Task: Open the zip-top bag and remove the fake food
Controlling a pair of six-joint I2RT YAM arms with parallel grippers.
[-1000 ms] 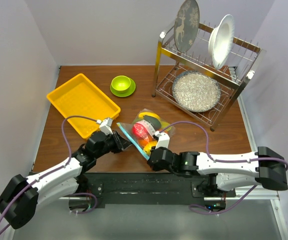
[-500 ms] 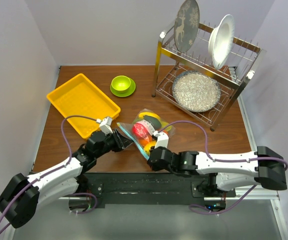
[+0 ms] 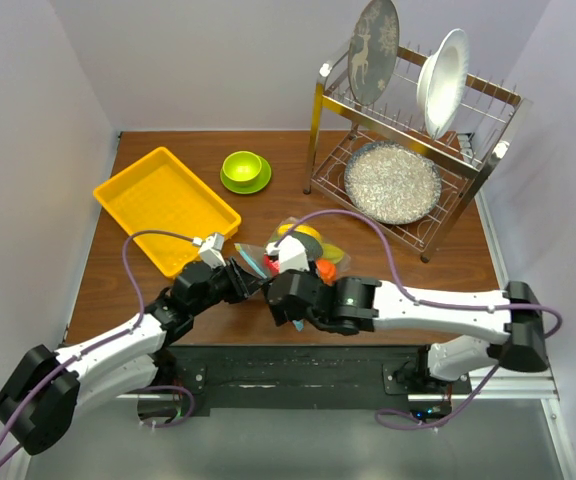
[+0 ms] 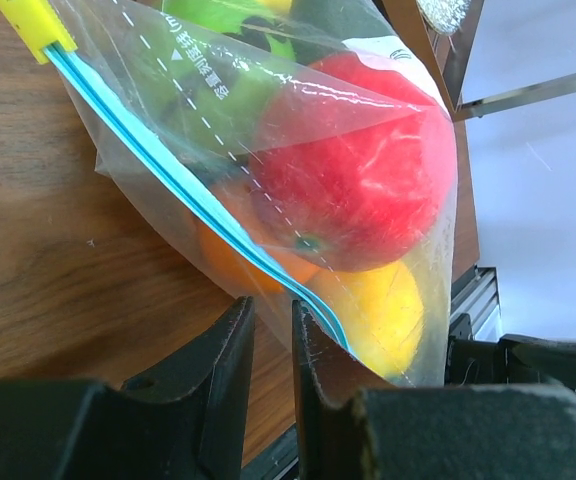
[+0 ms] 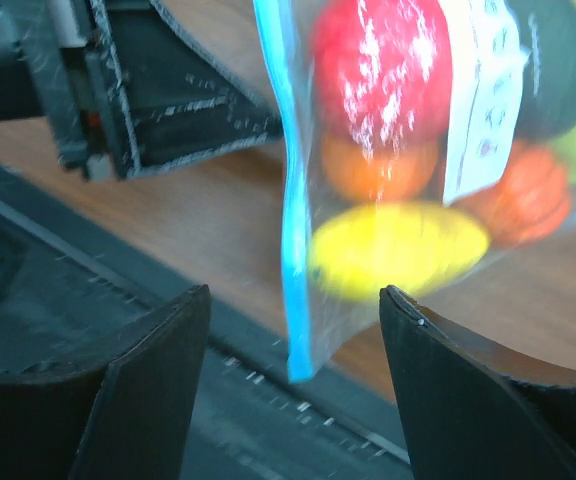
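Left wrist view showed the left gripper (image 4: 273, 335) slightly open by the zip-top bag (image 4: 168, 90) at its teal strip, the fake food (image 4: 363, 185) inside it, over the wooden table (image 4: 58, 270). The right gripper (image 5: 293, 300) stood wide open, straddling the strip's lower end

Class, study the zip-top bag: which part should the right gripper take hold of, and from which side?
Probably pinch the blue zip strip of the zip-top bag near its lower end, coming from that end. It hangs, a thin flat band, inside the open right gripper, while the fake food bulges beside it.
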